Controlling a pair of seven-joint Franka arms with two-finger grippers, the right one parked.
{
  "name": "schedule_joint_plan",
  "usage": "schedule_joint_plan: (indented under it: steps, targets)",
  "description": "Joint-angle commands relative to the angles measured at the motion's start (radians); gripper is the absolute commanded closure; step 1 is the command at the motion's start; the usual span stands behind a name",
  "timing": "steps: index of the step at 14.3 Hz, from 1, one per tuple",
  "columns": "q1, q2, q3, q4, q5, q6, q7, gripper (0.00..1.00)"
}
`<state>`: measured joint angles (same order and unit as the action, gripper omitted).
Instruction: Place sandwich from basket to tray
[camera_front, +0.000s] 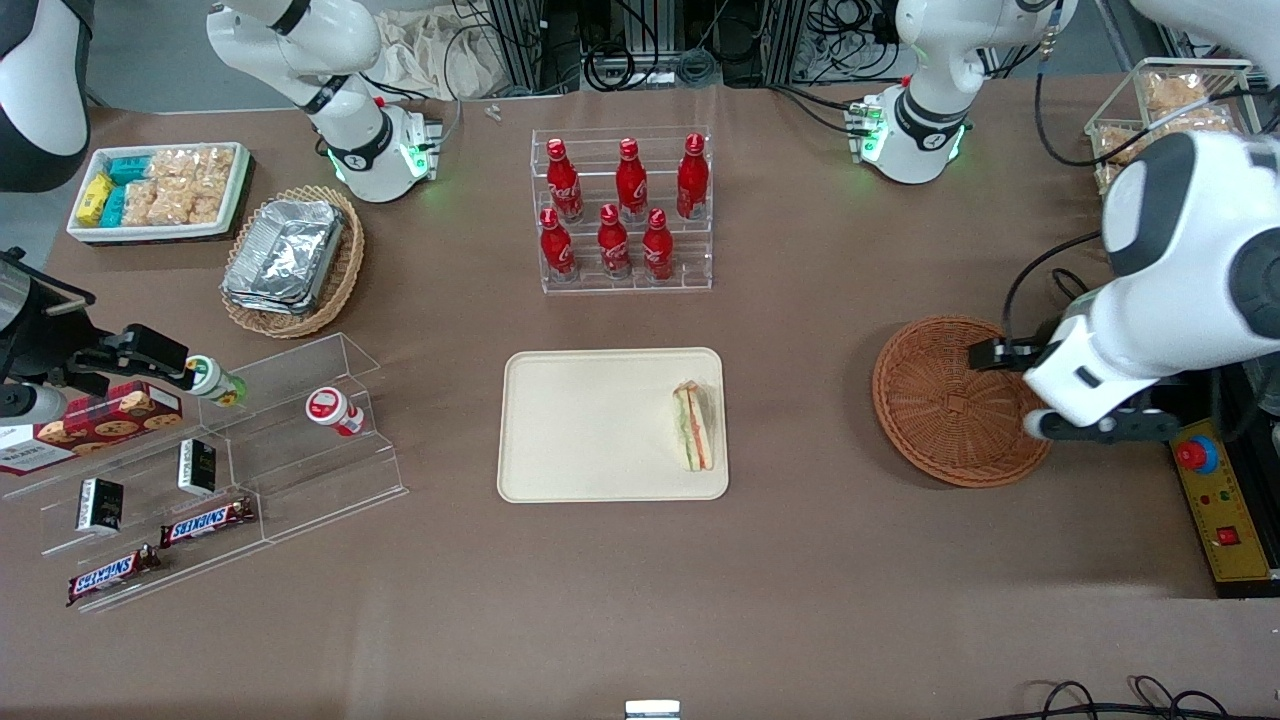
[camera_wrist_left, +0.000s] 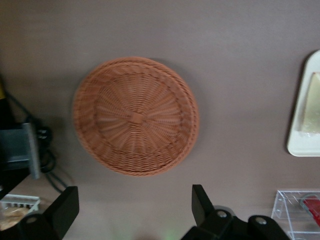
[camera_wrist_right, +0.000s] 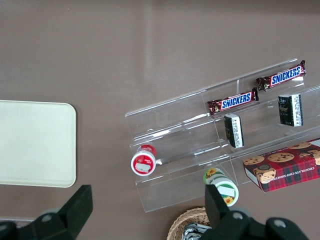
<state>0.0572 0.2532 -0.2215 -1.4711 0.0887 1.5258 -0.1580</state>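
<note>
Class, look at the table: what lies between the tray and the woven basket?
Nothing: bare brown tabletop separates the tray from the basket, plain in the front view. The open hand hangs above the basket, empty; the sandwich lies on the tray.

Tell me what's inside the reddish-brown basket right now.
Nothing: the basket shows only bare weave. The sandwich lies on the tray. The open gripper hangs above the basket's edge.

The word SNICKERS was readable on two brown candy bars (camera_front: 206, 520) (camera_front: 113, 573) lying on the lowest step of the clear acrylic riser (camera_front: 300, 470), and both wrappers (camera_wrist_right: 237, 100) (camera_wrist_right: 281, 76) showed it again in the right wrist view. Lettering on the red bottles (camera_front: 618, 205), the cookie box (camera_front: 95, 424) and the small black packets (camera_front: 100, 503) could not be made out.
</note>
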Motion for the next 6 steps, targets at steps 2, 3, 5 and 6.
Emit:
schedule_joint_plan:
  steps: [2,3,5,6]
  targets:
    - [0.055,-0.057,-0.012,-0.012,0.022,-0.010,0.027,0.00]
    - [0.072,-0.057,-0.013,-0.011,0.022,-0.010,0.035,0.00]
    - [0.076,-0.055,-0.013,-0.009,0.017,-0.010,0.029,0.00]
    - [0.076,-0.055,-0.013,-0.009,0.017,-0.010,0.028,0.00]
